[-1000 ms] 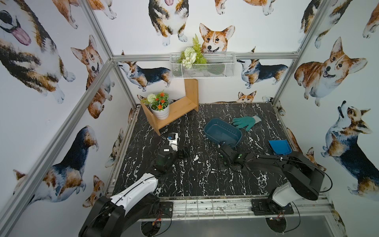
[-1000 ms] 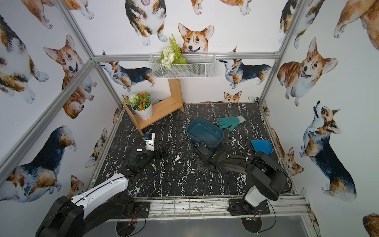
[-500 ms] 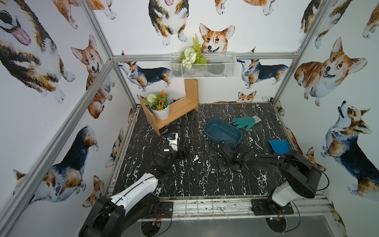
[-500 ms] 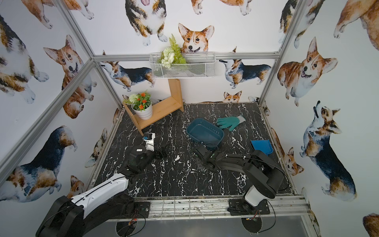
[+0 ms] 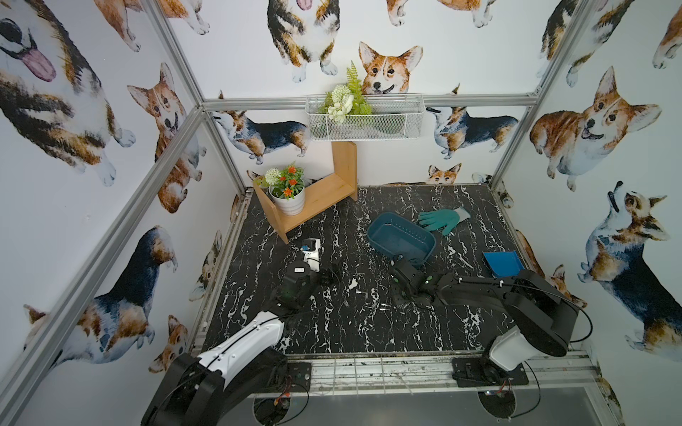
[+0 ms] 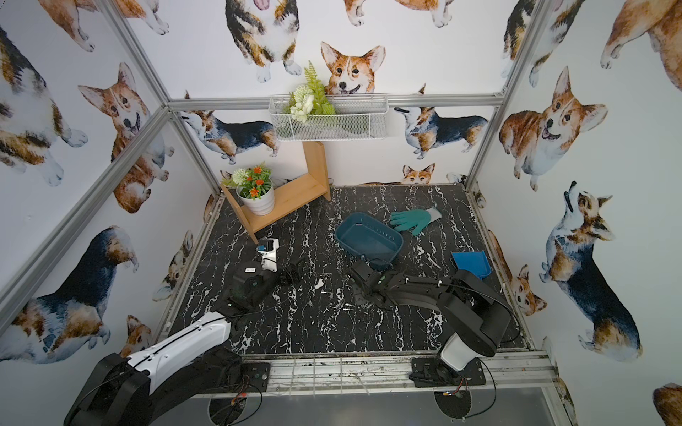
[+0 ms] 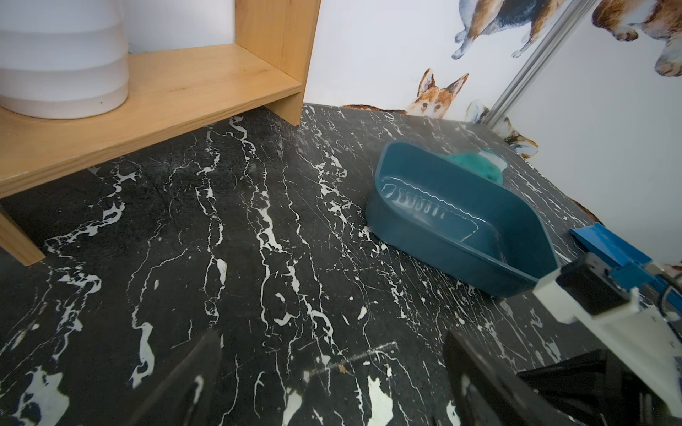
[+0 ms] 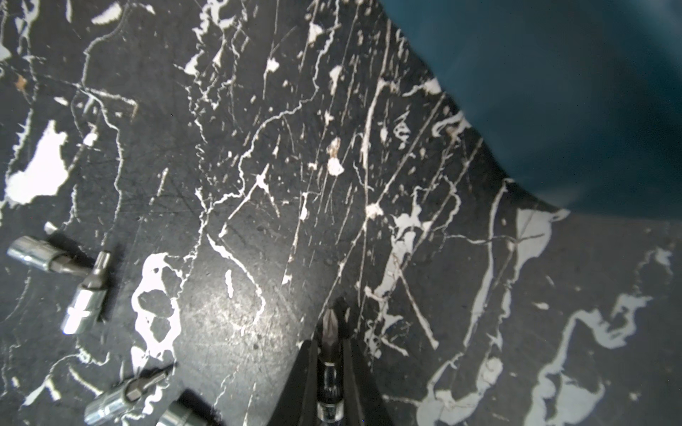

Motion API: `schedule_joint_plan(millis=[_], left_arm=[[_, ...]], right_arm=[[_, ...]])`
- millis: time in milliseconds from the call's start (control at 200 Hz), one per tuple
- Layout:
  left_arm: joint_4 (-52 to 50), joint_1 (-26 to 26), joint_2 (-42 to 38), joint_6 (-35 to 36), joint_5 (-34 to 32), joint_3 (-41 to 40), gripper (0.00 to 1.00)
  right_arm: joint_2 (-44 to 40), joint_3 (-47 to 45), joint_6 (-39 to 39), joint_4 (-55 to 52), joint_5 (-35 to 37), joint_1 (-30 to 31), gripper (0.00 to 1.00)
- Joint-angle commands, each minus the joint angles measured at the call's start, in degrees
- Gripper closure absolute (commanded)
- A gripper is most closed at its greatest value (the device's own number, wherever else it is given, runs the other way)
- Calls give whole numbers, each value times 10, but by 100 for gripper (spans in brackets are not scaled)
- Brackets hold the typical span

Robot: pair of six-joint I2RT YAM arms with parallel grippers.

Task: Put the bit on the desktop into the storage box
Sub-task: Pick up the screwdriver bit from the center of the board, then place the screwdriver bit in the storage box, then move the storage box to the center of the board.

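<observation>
My right gripper [image 8: 329,345] is shut on a dark bit [image 8: 329,328], whose cross-shaped tip sticks out past the fingertips, just over the black marble desktop [image 8: 258,184]. In both top views this gripper [image 5: 399,297] [image 6: 358,295] points down close in front of the teal storage box [image 5: 400,238] [image 6: 369,238]; the box's wall [image 8: 553,92] is near it. Several silver bits [image 8: 86,291] [image 8: 127,392] lie loose on the desktop [image 5: 332,332] beside it. My left gripper [image 7: 332,369] [image 5: 328,274] stands open and empty, left of the box [image 7: 461,221].
A green glove [image 5: 443,219] lies behind the box and a blue dustpan [image 5: 503,263] to its right. A wooden shelf [image 5: 317,199] with a flower pot [image 5: 288,195] stands at the back left. A white camera mount is fixed on my left arm.
My right gripper's jaws have closed onto the bit. Both arms have stayed almost where they were.
</observation>
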Motion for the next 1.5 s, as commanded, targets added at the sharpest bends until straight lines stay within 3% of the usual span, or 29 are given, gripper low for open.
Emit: schedule_joint_plan(millis=[0,415,1101,1216,1336,1491], left_arm=[[12,0,-2,4,-4,1,0],[12,0,-2,4,-2,1,0],[12,0,-7,4,-4,-1,0],[12,0,-6,4,-3,0,0],[13,0,-6,4,-4,-2,0],[13,0,-5,4,-5,-2,0]], right_arm=[[-6,15,0,-19,12,1,85],[-11,123,-54,-56,55,-7,87],[90,241,-136,17,-1,-181,87],[119,263,-147,16,-6,-189,77],[147,285,-157,16,-19,-190,57],[183,315,-163,14,-52,-190,53]])
